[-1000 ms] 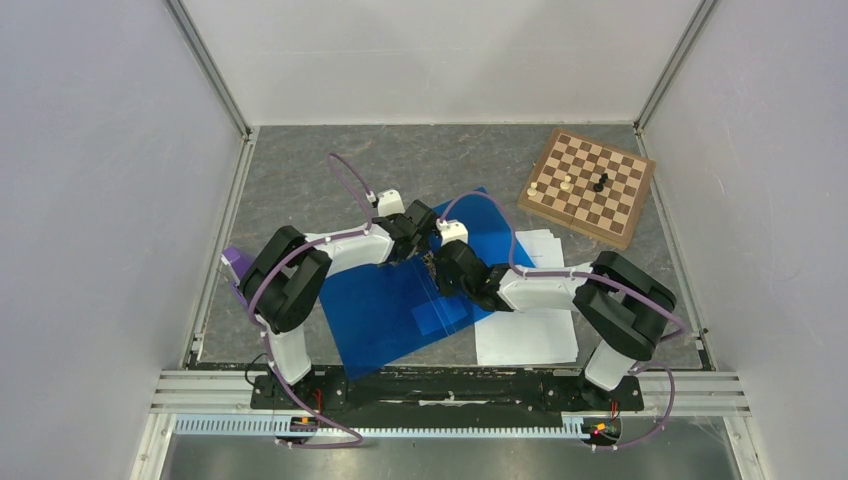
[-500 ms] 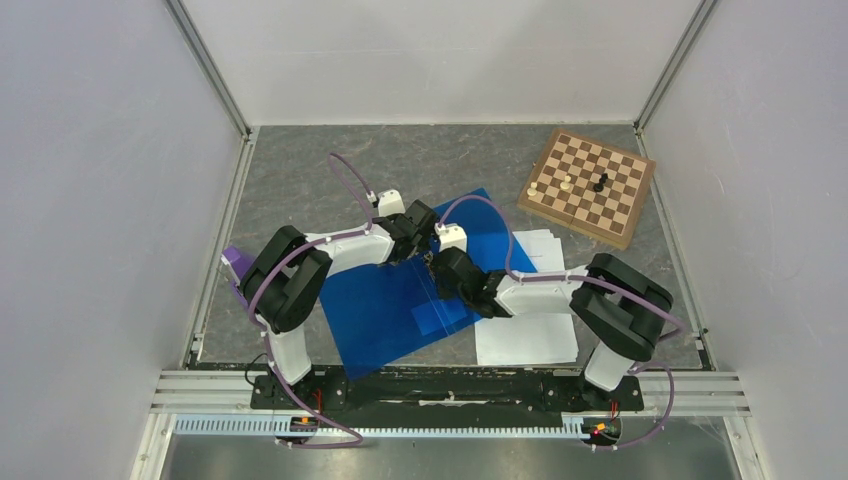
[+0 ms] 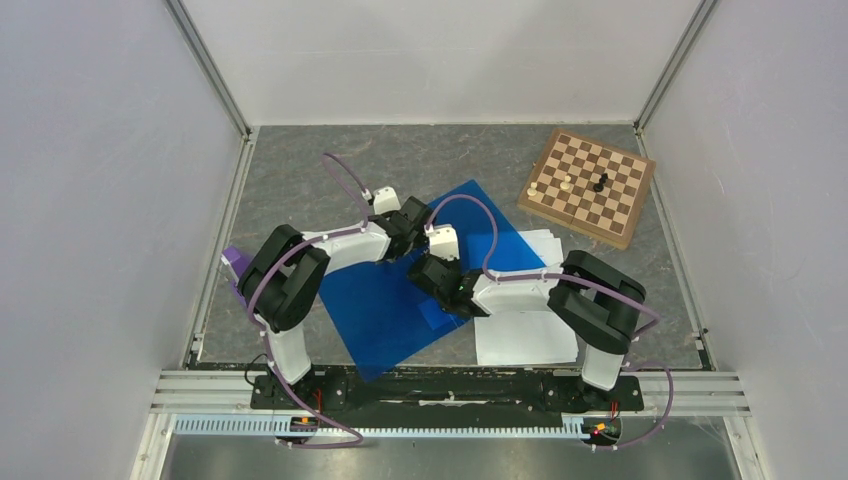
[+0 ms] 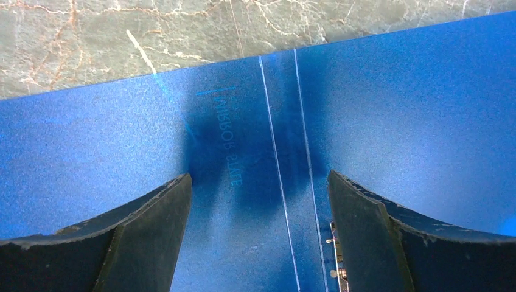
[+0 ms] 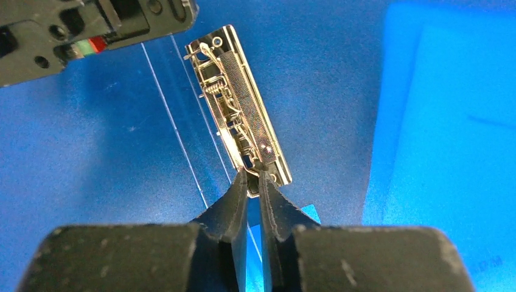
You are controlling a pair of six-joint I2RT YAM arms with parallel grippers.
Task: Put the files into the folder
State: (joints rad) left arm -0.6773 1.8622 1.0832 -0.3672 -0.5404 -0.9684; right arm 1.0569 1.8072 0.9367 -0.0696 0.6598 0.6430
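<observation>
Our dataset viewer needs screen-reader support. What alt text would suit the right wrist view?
The right gripper, its black jaws nearly together, pinches the near end of a metal clip fixed inside the open blue folder. Black hardware of the left arm shows at the top left.

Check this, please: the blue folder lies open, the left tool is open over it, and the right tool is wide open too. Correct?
Not quite: the right tool is nearly shut, pinching the end of the metal clip in the folder; the right wrist view shows it. The rest is right.
</observation>
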